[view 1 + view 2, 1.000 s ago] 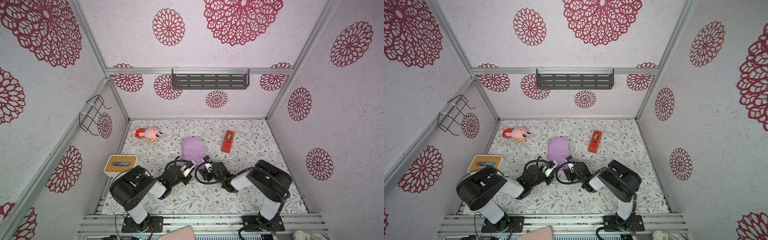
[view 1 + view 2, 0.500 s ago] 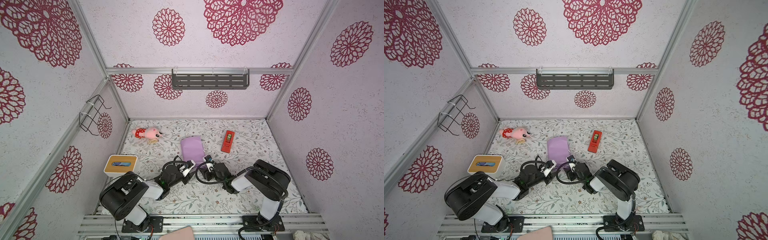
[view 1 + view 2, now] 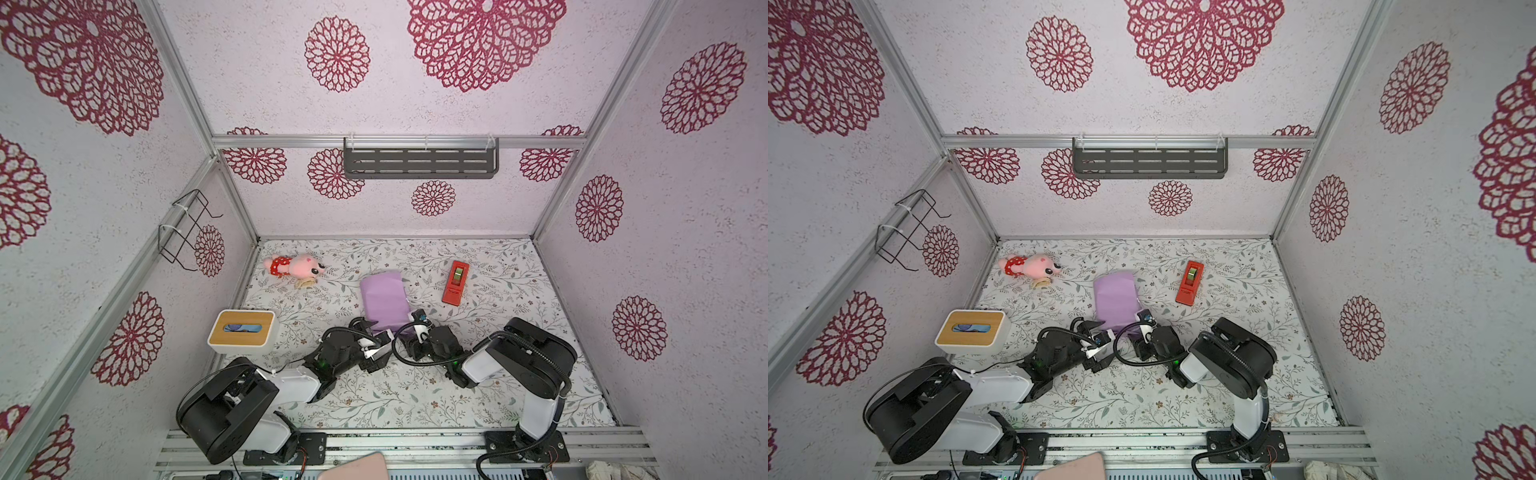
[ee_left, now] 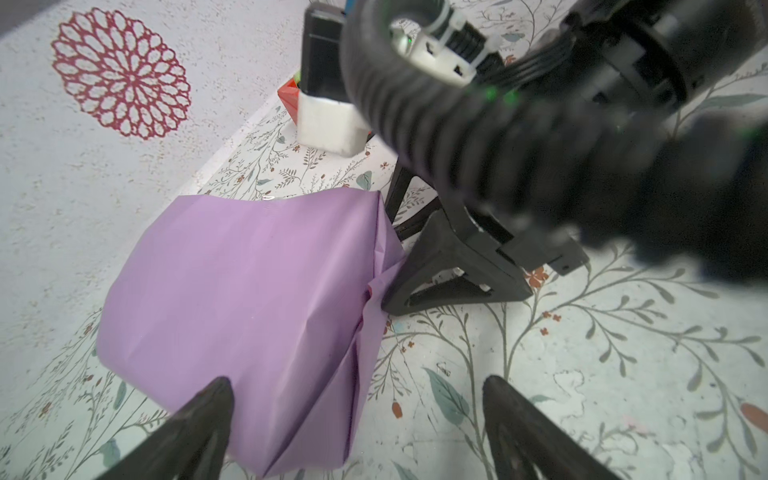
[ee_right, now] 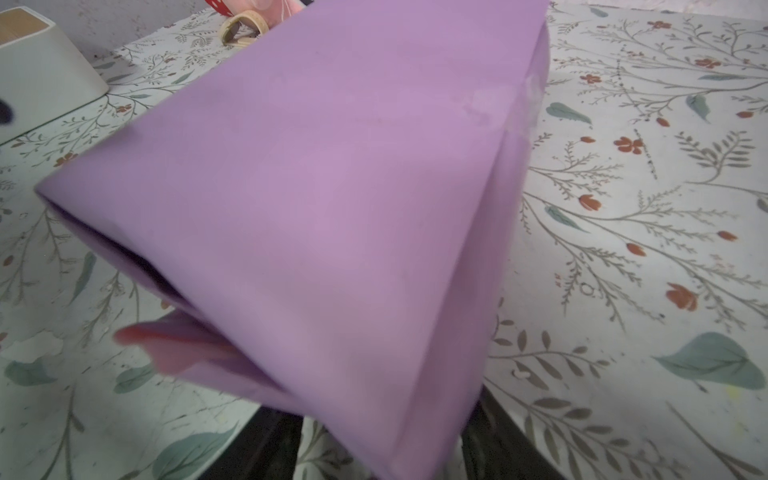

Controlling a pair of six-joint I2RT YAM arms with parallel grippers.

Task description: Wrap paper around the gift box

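Left end effector (image 4: 357,382) wide open, empty, paper (image 4: 241,282) end flap just ahead; right end effector (image 4: 390,253) at side fold, grip unclear. Pinch flap low, crease flat.

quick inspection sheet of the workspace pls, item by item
surface: floral mat, no spills seen
job's things: lilac paper folded around the gift box, which is hidden; near end unsealed
clutter: red tape dispenser, plush toy, tissue box, all apart from the paper
grippers: left gripper open at the paper's near end; right gripper straddles it, grip unclear
cables: black cable loop at each wrist
surroundings: patterned walls, grey shelf, wire rack
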